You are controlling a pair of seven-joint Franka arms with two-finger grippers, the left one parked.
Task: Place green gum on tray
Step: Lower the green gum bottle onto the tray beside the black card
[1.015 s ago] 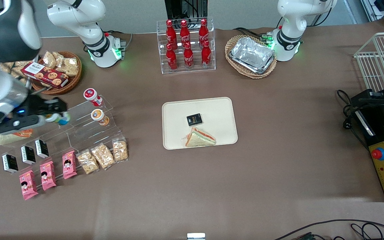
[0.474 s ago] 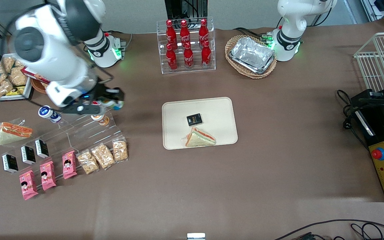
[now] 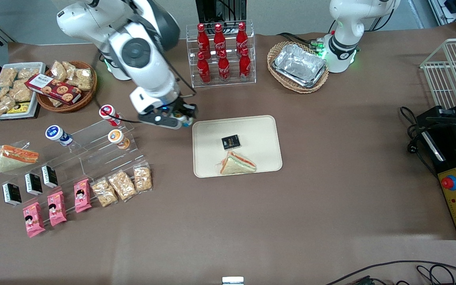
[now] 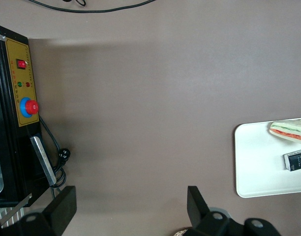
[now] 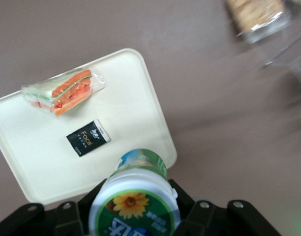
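Beside tray (image 3: 265,130) | gripper (image 3: 183,118) grips one green gum (image 5: 135,206) | tray: one sandwich (image 3: 236,164)

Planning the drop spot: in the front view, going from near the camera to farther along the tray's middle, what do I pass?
Near rim of the tray → sandwich → small black packet → bare tray surface → tray's upper rim → rack of red cola bottles. The gripper, holding the green gum, hangs just off the tray's corner toward the working arm's end.

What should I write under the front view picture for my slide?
The gripper carries the green gum just beside the tray holding a sandwich.
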